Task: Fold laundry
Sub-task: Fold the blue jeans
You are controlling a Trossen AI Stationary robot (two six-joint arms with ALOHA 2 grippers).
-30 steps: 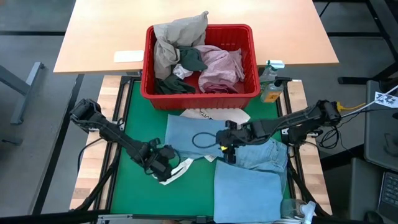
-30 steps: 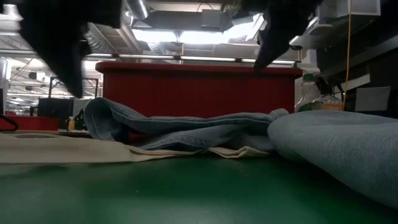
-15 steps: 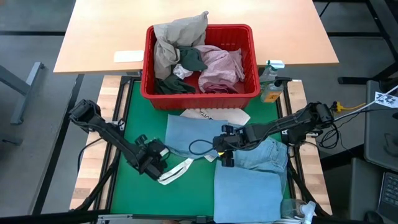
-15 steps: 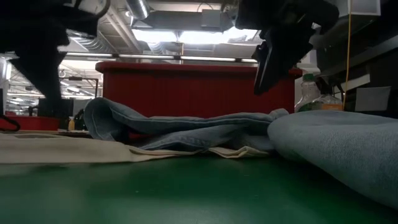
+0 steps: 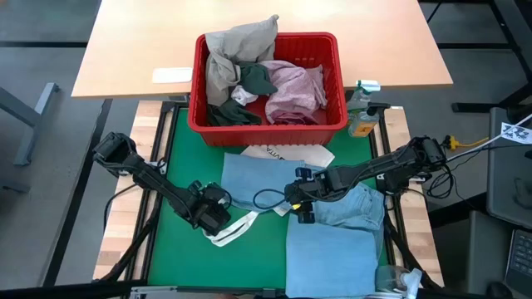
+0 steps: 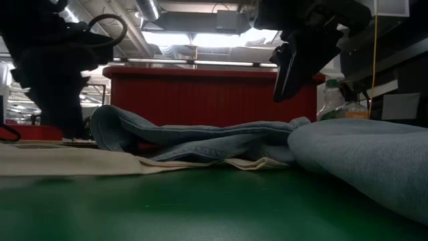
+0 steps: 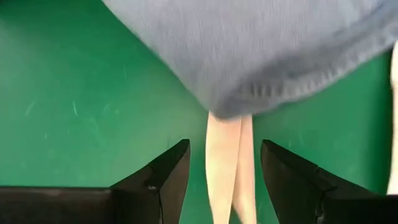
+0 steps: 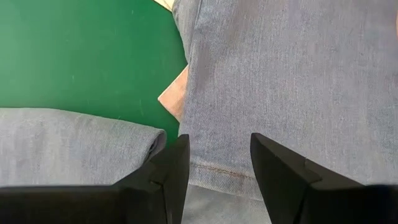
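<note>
— On the green mat (image 5: 179, 170), what changed?
— The light blue jeans (image 5: 328, 203) lie spread below the red slotted basket (image 5: 268, 124), which holds the other laundry (image 5: 264, 83). The left gripper (image 5: 214, 214), narrower a moment ago, now stands spread above the tote bag's cream handle (image 7: 227, 165), at the denim's edge, gripping nothing.
— And the other?
— The right gripper (image 5: 301, 206) hangs over the jeans as before, fingers (image 8: 163, 180) apart, empty.
— Meaning?
— Probably getting ready to grasp; the next fold needs a fresh grasp.

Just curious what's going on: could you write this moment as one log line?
left gripper: open, over tote strap | right gripper: open, over jeans | basket: holds clothes
</note>
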